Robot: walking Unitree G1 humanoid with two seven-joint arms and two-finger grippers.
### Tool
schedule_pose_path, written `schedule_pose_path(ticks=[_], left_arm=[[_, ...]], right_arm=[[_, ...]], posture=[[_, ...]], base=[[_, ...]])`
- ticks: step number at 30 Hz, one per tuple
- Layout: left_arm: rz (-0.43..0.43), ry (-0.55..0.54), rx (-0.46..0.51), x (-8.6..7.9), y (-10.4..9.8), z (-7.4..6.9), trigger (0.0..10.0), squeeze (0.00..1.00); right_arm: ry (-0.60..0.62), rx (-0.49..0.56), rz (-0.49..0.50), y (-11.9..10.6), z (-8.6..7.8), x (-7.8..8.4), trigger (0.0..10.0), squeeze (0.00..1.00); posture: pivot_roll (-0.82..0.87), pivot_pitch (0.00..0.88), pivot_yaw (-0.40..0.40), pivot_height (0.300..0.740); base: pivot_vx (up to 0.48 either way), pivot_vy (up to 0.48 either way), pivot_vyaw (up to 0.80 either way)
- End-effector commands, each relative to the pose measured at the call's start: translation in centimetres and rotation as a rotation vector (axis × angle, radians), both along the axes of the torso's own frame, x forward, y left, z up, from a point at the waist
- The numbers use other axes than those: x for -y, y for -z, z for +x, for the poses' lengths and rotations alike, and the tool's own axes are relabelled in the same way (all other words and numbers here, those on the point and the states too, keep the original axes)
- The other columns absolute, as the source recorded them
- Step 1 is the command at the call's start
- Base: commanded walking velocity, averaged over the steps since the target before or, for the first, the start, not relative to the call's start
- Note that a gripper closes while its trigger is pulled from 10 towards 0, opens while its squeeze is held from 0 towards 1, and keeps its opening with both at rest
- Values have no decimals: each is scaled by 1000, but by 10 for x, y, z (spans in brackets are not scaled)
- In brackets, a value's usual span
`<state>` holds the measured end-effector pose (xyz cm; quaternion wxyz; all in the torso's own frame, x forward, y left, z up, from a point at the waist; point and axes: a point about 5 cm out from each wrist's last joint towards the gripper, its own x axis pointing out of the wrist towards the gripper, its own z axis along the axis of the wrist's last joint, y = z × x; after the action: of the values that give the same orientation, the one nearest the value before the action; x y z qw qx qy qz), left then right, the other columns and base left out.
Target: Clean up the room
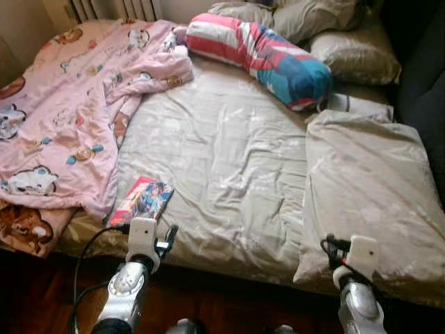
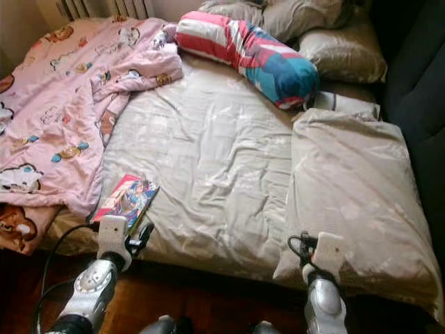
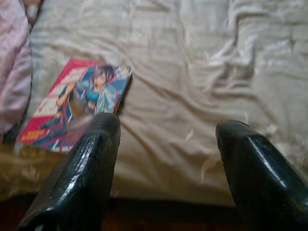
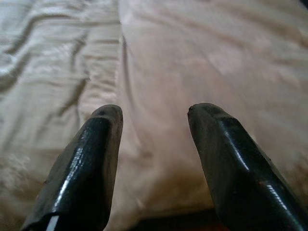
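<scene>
A colourful comic book lies near the front left edge of the bed, next to a crumpled pink cartoon blanket. My left gripper hovers open just before the bed's edge, with the comic book slightly beyond its one finger. My right gripper is open too, pointing at a flat beige pillow on the bed's front right corner. Nothing sits between either pair of fingers. A red, white and blue striped bolster lies across the head of the bed.
The beige sheet is wrinkled in the middle. Two beige pillows are stacked at the back right. A radiator stands behind the bed. Dark furniture borders the right side. Dark wooden floor lies under my arms.
</scene>
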<state>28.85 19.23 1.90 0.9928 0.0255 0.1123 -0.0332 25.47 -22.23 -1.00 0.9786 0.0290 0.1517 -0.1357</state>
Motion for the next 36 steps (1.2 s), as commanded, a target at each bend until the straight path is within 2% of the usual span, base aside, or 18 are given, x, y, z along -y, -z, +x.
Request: schedule_pose_path(ticks=[1, 8, 14, 17, 23, 29, 31, 36], left_arm=[[2, -31, -66, -8, 11, -8, 10000, 0], [17, -41, -170, -8, 25, -13, 10000, 0], [50, -48, -329, -6, 49, -33, 10000, 0], [49, -60, -375, -6, 55, -40, 10000, 0], [67, -62, -430, -7, 63, -47, 10000, 0], [88, -58, -467, -10, 67, -53, 10000, 0], [90, -70, -479, -12, 69, -57, 10000, 0], [84, -70, -492, -11, 73, -62, 10000, 0]], right_arm=[[21, -51, 22, 9, -8, 3, 10000, 0], [10, -192, 43, 25, -18, 0, 10000, 0], [-32, -273, 76, 37, -27, -11, 10000, 0], [-24, -302, 82, 40, -29, -12, 10000, 0], [-1, -392, 105, 52, -44, -12, 10000, 0], [-25, -436, 100, 59, -56, -16, 10000, 0], [-22, -467, 110, 65, -65, -17, 10000, 0], [-76, -511, 69, 70, -75, -19, 10000, 0]], posture=[[52, 155, 1, 739], [53, 162, 5, 739], [43, 161, 7, 740], [42, 165, 8, 740], [47, 178, 5, 740], [43, 192, 7, 740], [44, 201, 6, 740], [46, 209, -10, 740]], base=[[0, 0, 0], [0, 0, 0], [0, 0, 0], [0, 0, 0], [0, 0, 0], [0, 0, 0], [0, 0, 0], [0, 0, 0]])
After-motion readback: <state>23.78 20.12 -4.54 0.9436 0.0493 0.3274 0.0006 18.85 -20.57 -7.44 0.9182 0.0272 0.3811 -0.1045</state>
